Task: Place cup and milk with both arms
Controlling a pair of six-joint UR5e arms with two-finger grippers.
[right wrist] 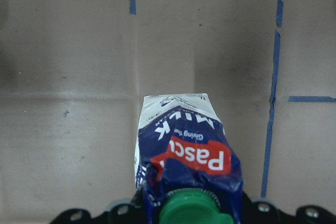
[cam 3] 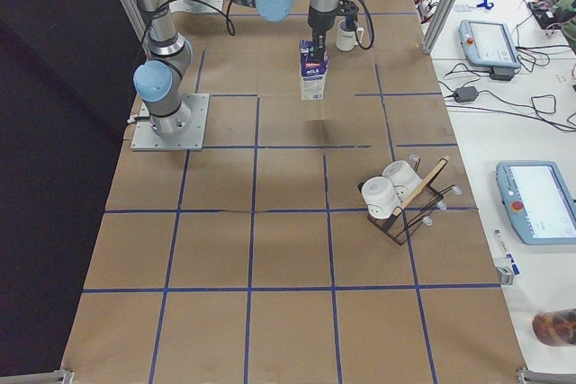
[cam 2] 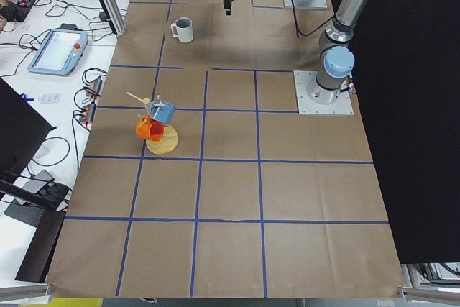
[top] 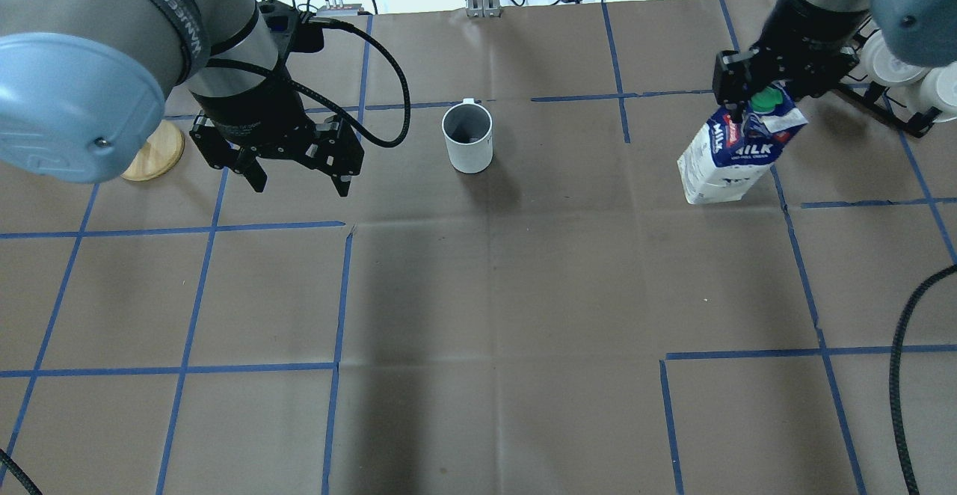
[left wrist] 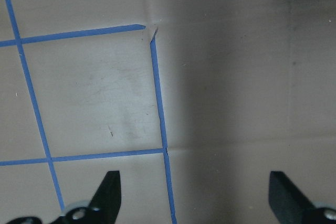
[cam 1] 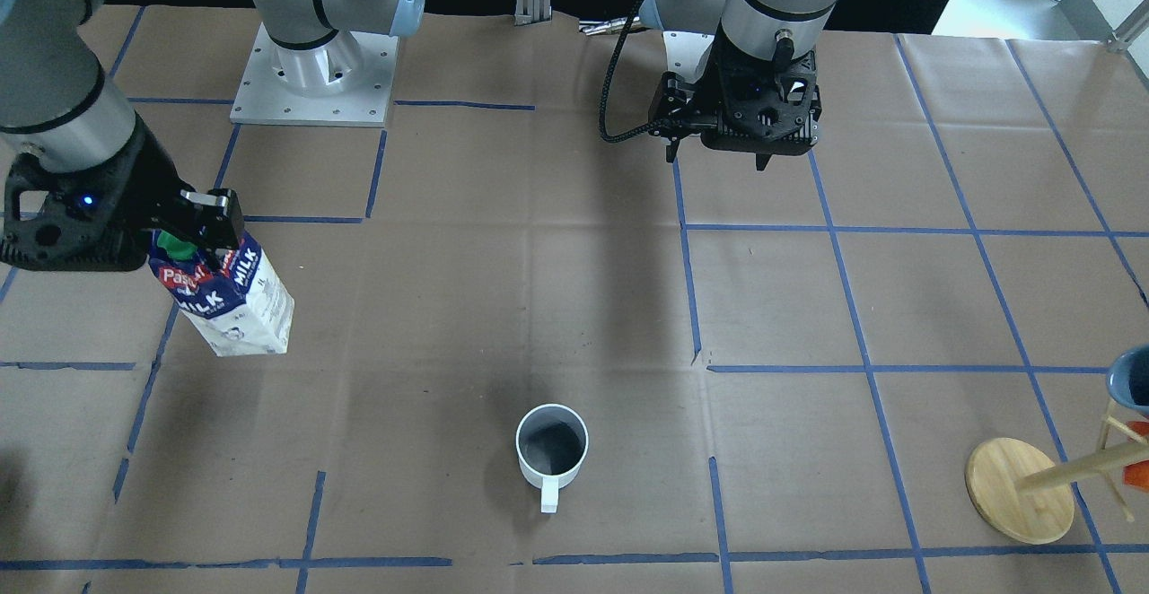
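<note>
The white cup (cam 1: pixel 551 446) stands upright and alone on the brown paper, handle pointing away from the robot; it also shows in the overhead view (top: pixel 468 136). My right gripper (cam 1: pixel 193 240) is shut on the gable top of the milk carton (cam 1: pixel 238 307), which leans a little, green cap up. Its base hangs clear of the paper. The overhead view shows this gripper (top: pixel 755 99) and the carton (top: pixel 721 162); the right wrist view shows the carton (right wrist: pixel 178 135) too. My left gripper (top: pixel 303 181) hangs open and empty above the paper, to the cup's left; the left wrist view shows only its fingers (left wrist: pixel 110 192) over paper.
A wooden mug tree (cam 1: pixel 1019 491) with a blue mug (cam 1: pixel 1133 379) and an orange mug stands on my left side. A black rack with white cups (top: pixel 897 69) sits just beyond the carton. The right arm's base plate (cam 1: pixel 314 82) is at the robot side.
</note>
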